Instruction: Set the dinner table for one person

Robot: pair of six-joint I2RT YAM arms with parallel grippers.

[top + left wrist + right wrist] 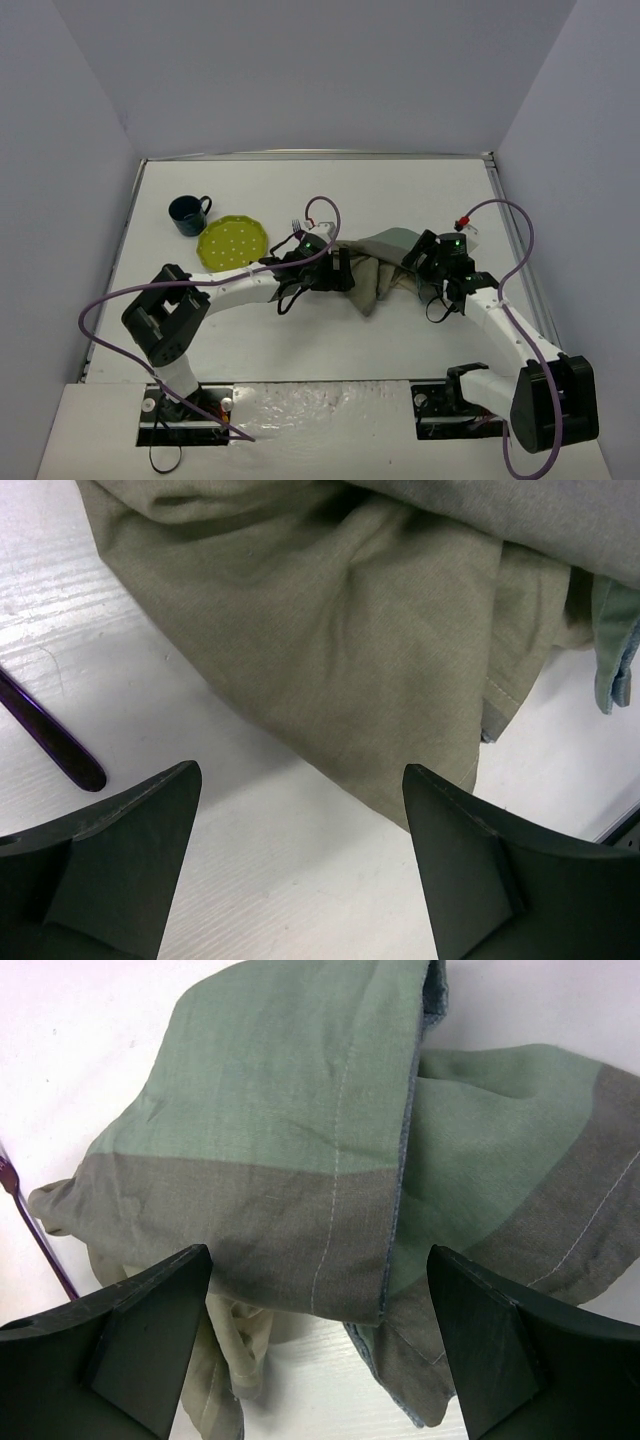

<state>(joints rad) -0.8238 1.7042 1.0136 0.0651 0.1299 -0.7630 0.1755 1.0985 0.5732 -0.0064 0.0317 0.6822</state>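
A crumpled beige-and-green cloth placemat (pixel 378 266) lies in the middle of the white dinner table (pixel 330 190). My left gripper (pixel 343 270) is open at the cloth's left edge; in the left wrist view its fingers (pixel 150 820) stand apart over bare table beside the beige cloth (pixel 360 630). My right gripper (pixel 420 265) is open at the cloth's right edge; in the right wrist view the folded green-and-brown cloth (pixel 300 1160) lies between and just ahead of its fingers (pixel 160 1310). A fork (pixel 296 228) lies right of a yellow-green plate (pixel 233 240). A dark blue cup (pixel 188 213) stands at the far left.
The fork's purple handle (pixel 50 735) lies on the table at the left of the left wrist view, and the same fork at the left edge of the right wrist view. Grey walls stand round the table on three sides.
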